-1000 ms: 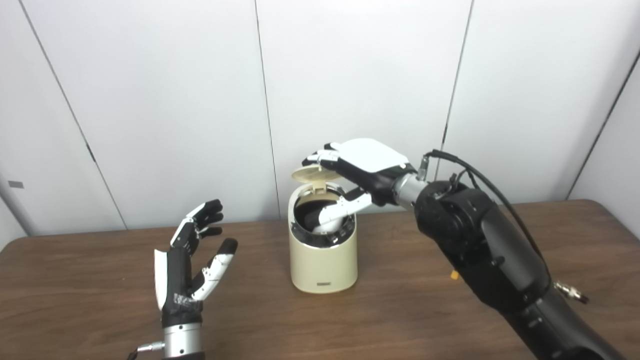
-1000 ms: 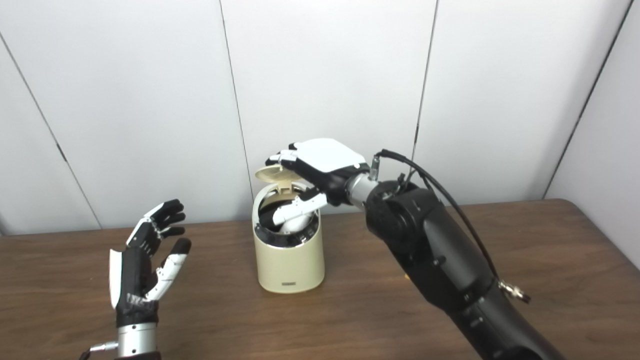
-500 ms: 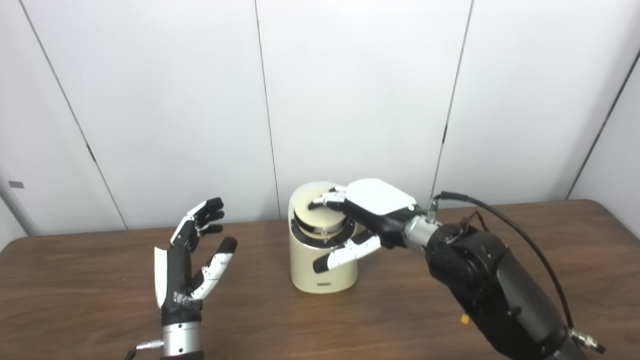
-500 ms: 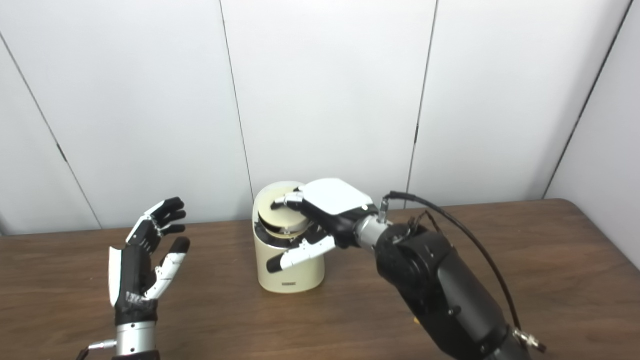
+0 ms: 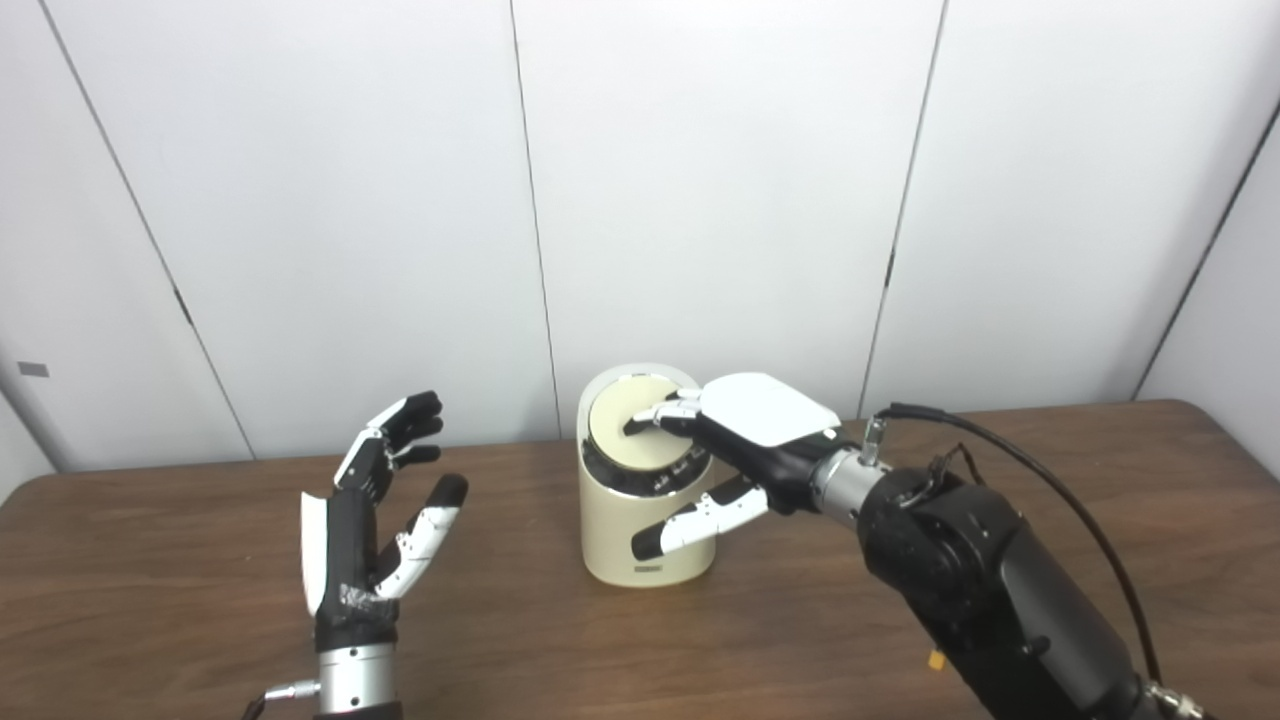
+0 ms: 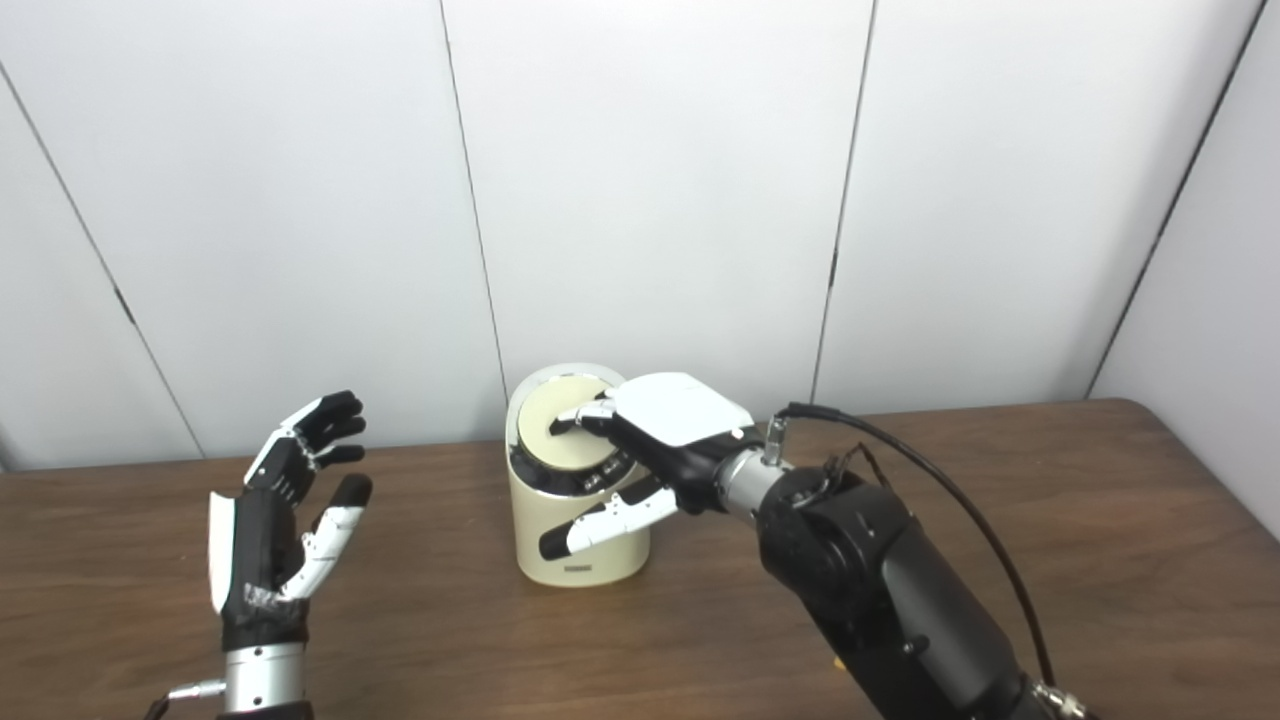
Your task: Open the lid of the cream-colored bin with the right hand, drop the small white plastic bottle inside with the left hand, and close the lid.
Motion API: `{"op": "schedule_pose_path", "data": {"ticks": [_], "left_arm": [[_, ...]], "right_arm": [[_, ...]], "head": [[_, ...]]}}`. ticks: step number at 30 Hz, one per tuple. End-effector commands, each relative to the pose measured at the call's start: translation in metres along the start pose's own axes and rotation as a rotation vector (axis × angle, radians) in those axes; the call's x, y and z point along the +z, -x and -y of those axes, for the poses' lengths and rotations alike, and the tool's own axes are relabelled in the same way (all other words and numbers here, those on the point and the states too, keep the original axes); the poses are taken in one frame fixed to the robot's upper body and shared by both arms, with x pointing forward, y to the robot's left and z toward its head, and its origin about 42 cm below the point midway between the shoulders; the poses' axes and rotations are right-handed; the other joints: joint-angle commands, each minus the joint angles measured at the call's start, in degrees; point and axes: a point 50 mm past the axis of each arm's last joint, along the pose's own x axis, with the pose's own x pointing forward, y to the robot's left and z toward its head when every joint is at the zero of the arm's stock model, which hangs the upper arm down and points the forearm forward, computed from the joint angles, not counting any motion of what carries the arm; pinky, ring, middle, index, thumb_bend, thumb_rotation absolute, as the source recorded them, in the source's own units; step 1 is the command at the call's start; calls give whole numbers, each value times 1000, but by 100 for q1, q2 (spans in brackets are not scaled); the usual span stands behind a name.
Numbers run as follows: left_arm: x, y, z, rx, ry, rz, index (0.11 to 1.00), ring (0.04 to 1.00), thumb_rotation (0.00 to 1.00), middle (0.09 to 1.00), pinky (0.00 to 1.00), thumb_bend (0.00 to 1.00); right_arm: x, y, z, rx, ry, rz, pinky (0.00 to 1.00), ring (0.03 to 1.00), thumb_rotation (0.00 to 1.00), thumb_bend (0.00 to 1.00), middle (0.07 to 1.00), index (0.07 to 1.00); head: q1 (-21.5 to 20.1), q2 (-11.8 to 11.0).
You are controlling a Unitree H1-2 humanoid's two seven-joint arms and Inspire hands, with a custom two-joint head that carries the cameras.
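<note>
Your right hand (image 5: 745, 440) sits on top of the cream-colored bin (image 5: 645, 530), fingertips (image 5: 665, 412) pressing the round lid (image 5: 630, 425), thumb splayed out across the bin's front wall; it's released, grasping nothing, just pushing w/ spread digits. Lid looks flat & seated in the dark rim, so the closing step seems basically done; what's left, as I judge it, is lifting off clean.

Key relation for that move: lid lies directly under your fingertips, and the bin's long axis stands upright, so you'd want to go straight up, not sideways; a lateral drag w/ the thumb that close against the wall could tip or slide the bin. Right hand is the near one, touching; left hand (image 5: 375, 510) is well apart to the bin's left, held upright above the wooden table (image 5: 150, 600), palm toward the bin, fingers apart, empty.

The small white plastic bottle isn't visible anywhere; w/ the lid shut you can't see inside, so presumably it's in the bin, but can't confirm.

Count: 1 bin, 1 lid, 2 hands, 0 bottles in sight; 1 small yellow bit (image 5: 936, 662) on the table by your right forearm, too small to ID.
</note>
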Motion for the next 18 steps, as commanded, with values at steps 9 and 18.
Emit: {"op": "schedule_pose_path", "data": {"ticks": [9, 18], "left_arm": [[16, -16, 2, 3, 13, 85, 775, 745, 691, 775, 667, 800], [17, -16, 3, 9, 3, 87, 774, 742, 699, 772, 663, 794]], "right_arm": [[6, 3, -16, 16, 96, 33, 908, 916, 907, 1000, 858, 828], [12, 5, -32, 57, 131, 36, 897, 916, 893, 1000, 860, 825]], "head": [[9, 16], [26, 12]]}}
